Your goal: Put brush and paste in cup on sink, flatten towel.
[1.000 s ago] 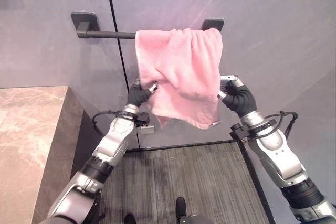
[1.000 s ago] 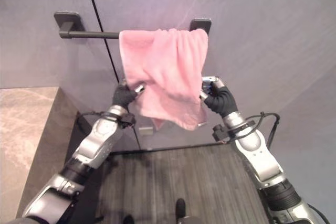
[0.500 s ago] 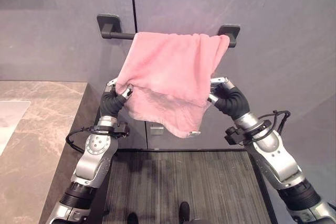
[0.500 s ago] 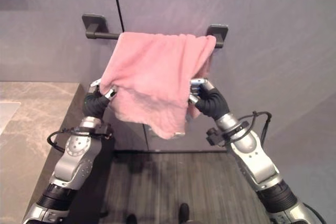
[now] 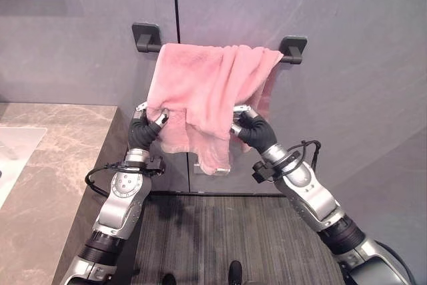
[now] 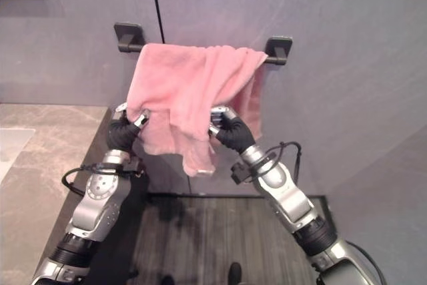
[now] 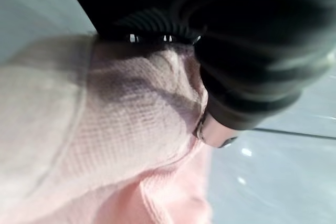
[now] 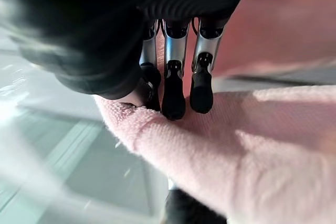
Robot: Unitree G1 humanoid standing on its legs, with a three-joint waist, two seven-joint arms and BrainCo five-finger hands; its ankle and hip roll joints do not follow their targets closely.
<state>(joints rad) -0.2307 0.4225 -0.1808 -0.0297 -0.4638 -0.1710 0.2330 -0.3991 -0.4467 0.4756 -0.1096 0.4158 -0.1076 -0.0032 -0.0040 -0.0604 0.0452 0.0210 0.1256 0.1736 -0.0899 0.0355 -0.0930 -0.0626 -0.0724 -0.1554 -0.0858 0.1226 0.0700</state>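
A pink towel [image 5: 207,91] hangs bunched and creased over the black wall rail [image 5: 290,50]. My left hand [image 5: 143,128] pinches the towel's lower left edge, and the cloth runs under its fingers in the left wrist view [image 7: 121,129]. My right hand [image 5: 250,128] grips the towel near its lower middle, fingers [image 8: 173,98] curled on a fold of the pink cloth [image 8: 220,145]. The towel's lowest corner [image 5: 217,161] dangles between the two hands.
A brown marble counter [image 5: 47,165] with a white sink [image 5: 10,158] lies at the left. The grey wall [image 5: 360,65] backs the rail. A dark striped mat [image 5: 220,238] covers the floor below.
My right hand has moved left along the towel, bunching the cloth toward the middle. The left hand has also moved left. The camera has shifted a little.
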